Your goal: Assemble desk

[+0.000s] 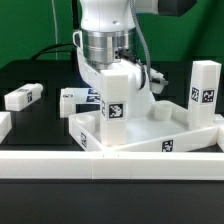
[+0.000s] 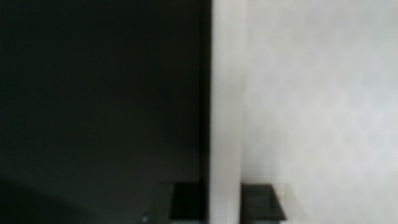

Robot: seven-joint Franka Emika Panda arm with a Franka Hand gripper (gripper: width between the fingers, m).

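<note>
The desk top (image 1: 152,128), a white tray with low walls, lies in the middle of the exterior view. One white tagged leg (image 1: 204,86) stands upright at its corner on the exterior view's right. My gripper (image 1: 109,70) is closing beside a second leg (image 1: 115,100), upright at the tray's corner on the exterior view's left. Whether that leg sits in its socket is hidden. In the wrist view the tray fills one side, its wall between the dark fingers (image 2: 185,202) of the gripper (image 2: 226,204).
Two more white legs lie on the black table on the exterior view's left, one far out (image 1: 22,96) and one close behind the tray (image 1: 80,97). A long low white rail (image 1: 110,165) runs along the front, just before the tray.
</note>
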